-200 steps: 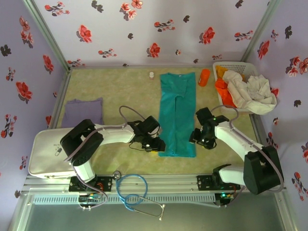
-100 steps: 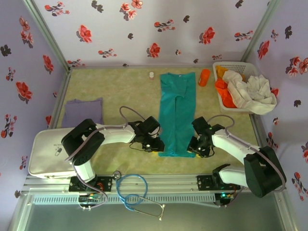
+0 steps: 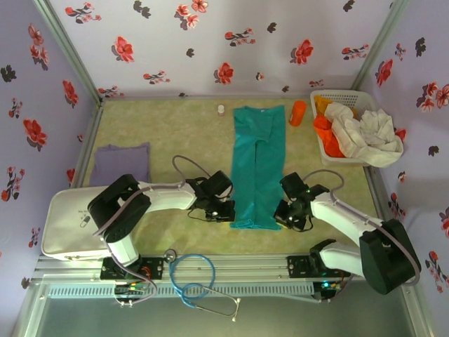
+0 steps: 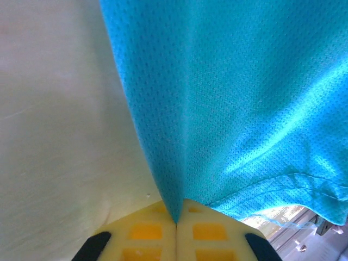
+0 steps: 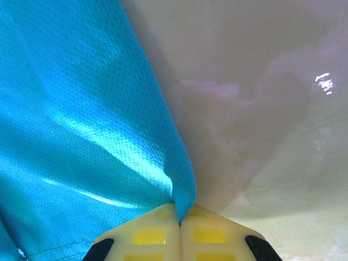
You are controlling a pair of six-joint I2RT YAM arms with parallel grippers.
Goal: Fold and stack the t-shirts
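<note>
My left gripper (image 4: 176,220) is clenched tight, with the edge of the teal t-shirt (image 3: 258,165) pinched between the yellow pads. In my left wrist view the mesh cloth rises straight out of the seam where the pads meet. My right gripper (image 5: 180,217) is clamped the same way on the shirt's opposite edge, with a fold of teal tucked into the closed jaws.

From above, the teal t-shirt lies as a long narrow strip down the middle of the table (image 3: 175,133), collar at the far end and hem toward me. I'm holding its two near corners, left and right.

The purple t-shirt (image 3: 123,163) lies flat, well apart on the left. The orange t-shirt (image 3: 324,130) and the off-white t-shirt (image 3: 365,133) are heaped in the basket (image 3: 351,93) at the far right. An orange cup (image 3: 298,112) stands just beside the teal collar.
</note>
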